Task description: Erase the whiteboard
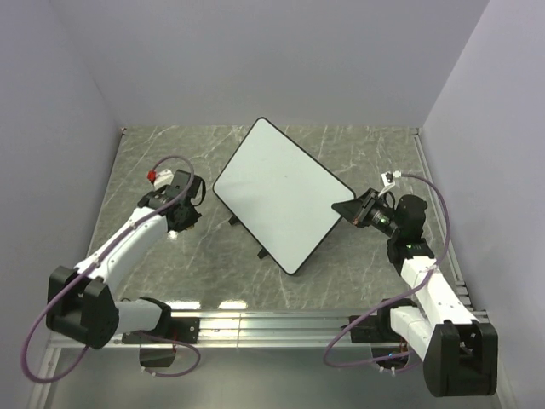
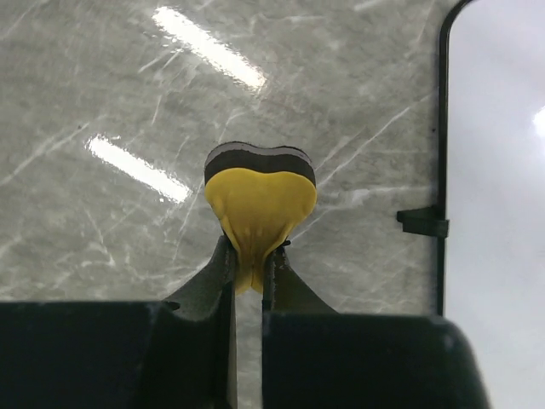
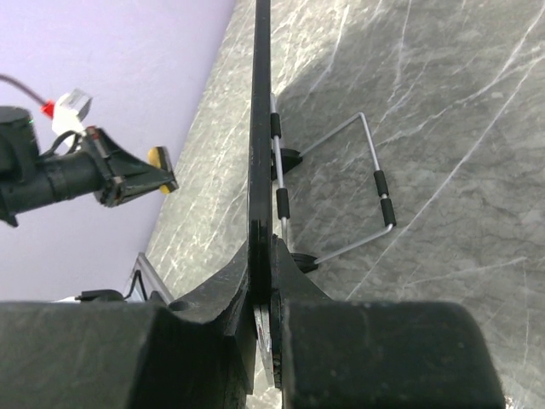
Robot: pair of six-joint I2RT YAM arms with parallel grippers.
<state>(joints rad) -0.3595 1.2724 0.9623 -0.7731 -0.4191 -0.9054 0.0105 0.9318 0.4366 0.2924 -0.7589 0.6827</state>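
Black fingers (image 2: 223, 273) of the left gripper (image 2: 251, 256) fill the bottom of the left wrist view, pressed close together and pinching the lower end of a yellow sponge (image 2: 260, 200). The squeeze bows the sponge into a heart shape, with its dark grey layer on the far side. The left arm stretches from its base diagonally forward, and its wrist sits left of the whiteboard (image 1: 281, 192), apart from it.

The right arm rises from its base and bends its wrist leftward. The right gripper (image 3: 262, 256) is clamped on the board's right-hand edge, one finger on each face.

The whiteboard sits mid-table on the grey marbled table (image 1: 341, 256), turned diagonally between the two wrists. It has rounded corners and a thin black rim. Its face reads as plain white with soft glare and one tiny dark speck near the middle. Two small black feet (image 1: 234, 220) show along its lower left edge. From the right wrist the board is seen edge-on, with a bent wire stand (image 3: 375, 183) propped on the table behind it.
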